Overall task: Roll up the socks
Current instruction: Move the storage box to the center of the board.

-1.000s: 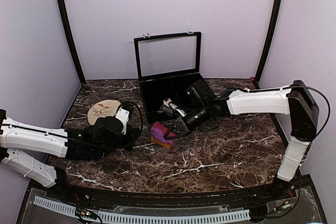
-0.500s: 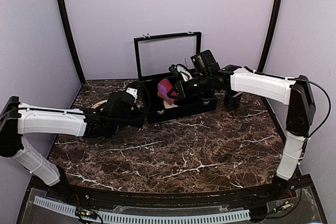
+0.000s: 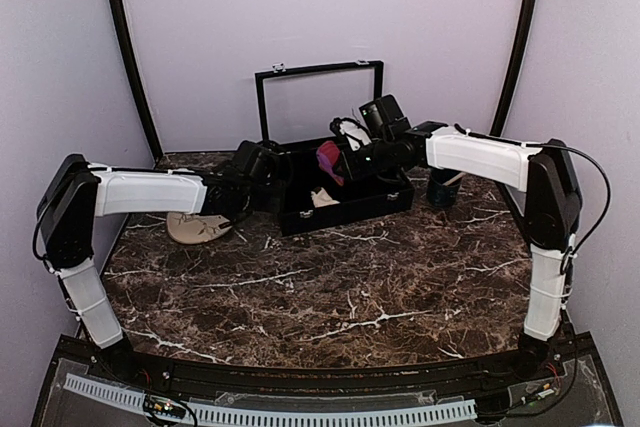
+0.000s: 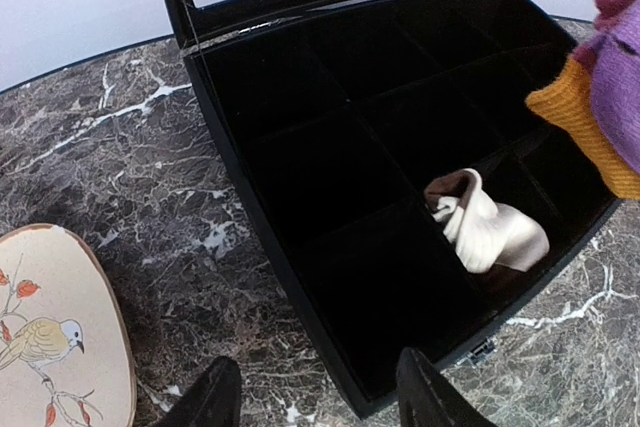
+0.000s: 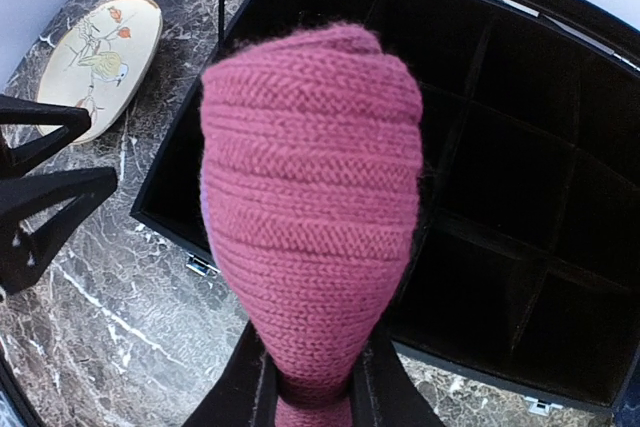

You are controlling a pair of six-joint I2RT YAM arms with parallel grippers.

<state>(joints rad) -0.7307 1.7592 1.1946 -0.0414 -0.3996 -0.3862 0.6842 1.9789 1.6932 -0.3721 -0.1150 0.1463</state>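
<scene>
Magenta sock [image 3: 327, 160] now hangs above box [image 3: 345, 211], lifted from table [image 3: 350, 287].

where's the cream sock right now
In the left wrist view the cream sock lies in a front compartment of the open black box, right of centre, lower left of the held magenta sock.

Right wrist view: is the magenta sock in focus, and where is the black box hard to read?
Right wrist: magenta sock sharp, its knit clear; box edges bow. Left wrist: box interior nearly black, dividers faint, cream sock clear.
</scene>
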